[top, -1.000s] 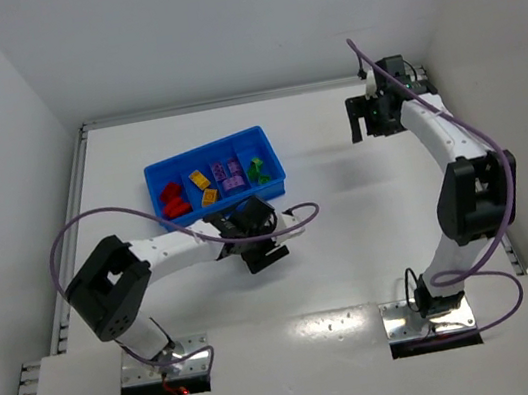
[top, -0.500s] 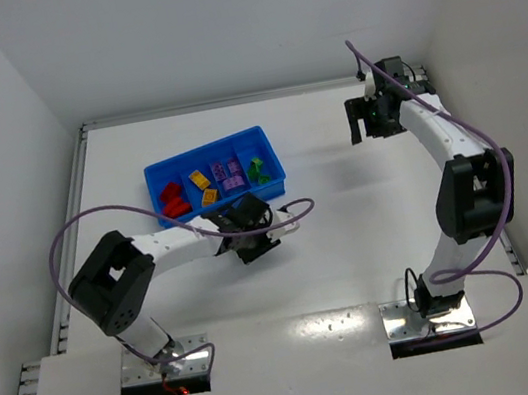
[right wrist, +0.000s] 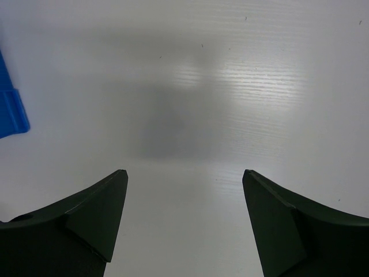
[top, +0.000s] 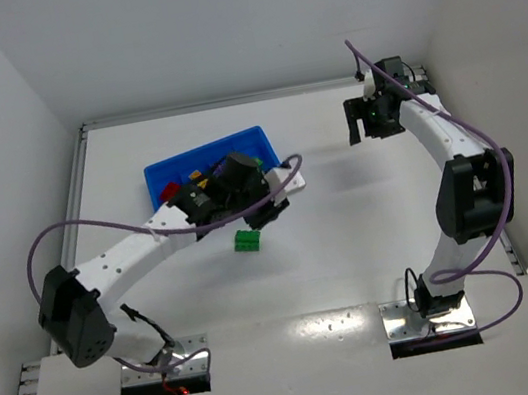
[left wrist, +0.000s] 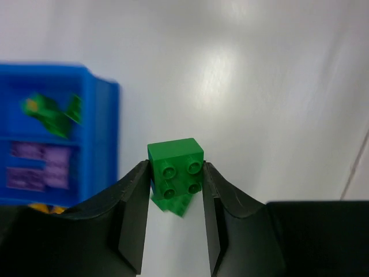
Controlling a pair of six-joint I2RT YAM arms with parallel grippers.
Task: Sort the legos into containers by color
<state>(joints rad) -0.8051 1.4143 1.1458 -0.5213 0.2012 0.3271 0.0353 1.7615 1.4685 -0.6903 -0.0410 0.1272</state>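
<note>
Left gripper (left wrist: 176, 171) pinches a green lego (left wrist: 173, 154) by two flat opposite sides, studs facing the camera, at the centre of the left wrist view. A second green piece shows just beneath it, lying separately on the bench. The brick looks light, rigid and smooth-walled, so a square hold across the flat faces should suit it, since a corner hold might let it twist. The blue tray (left wrist: 102, 133) lies at the left of that frame, with green legos (left wrist: 52, 112) in its upper compartment. Right gripper (right wrist: 183, 174) is spread and empty over the bare bench (right wrist: 259, 86).
</note>
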